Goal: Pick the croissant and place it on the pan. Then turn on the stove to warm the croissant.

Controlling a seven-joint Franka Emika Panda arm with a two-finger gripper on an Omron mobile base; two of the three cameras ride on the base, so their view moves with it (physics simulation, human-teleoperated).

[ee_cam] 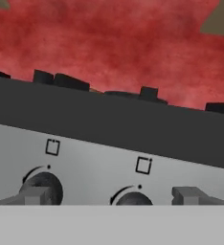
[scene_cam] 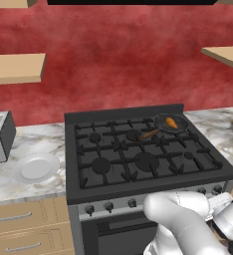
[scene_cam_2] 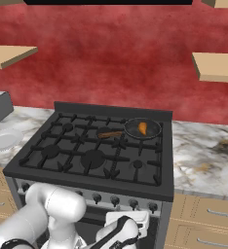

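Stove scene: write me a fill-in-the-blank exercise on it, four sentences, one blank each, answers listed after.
1. The croissant lies inside the ____.
2. The pan sits on the stove at its back ____ burner.
3. On the counter left of the stove lies a round white ____.
4. In the hand view, the gripper faces the stove's row of ____.

Missing words: pan; right; plate; knobs

Mottled red wall (scene_cam: 123, 60) behind — wooden shelves (scene_cam: 16, 67) at both sides, marbled tabletop (scene_cam_2: 203, 160) over light wood drawers (scene_cam: 19, 224).
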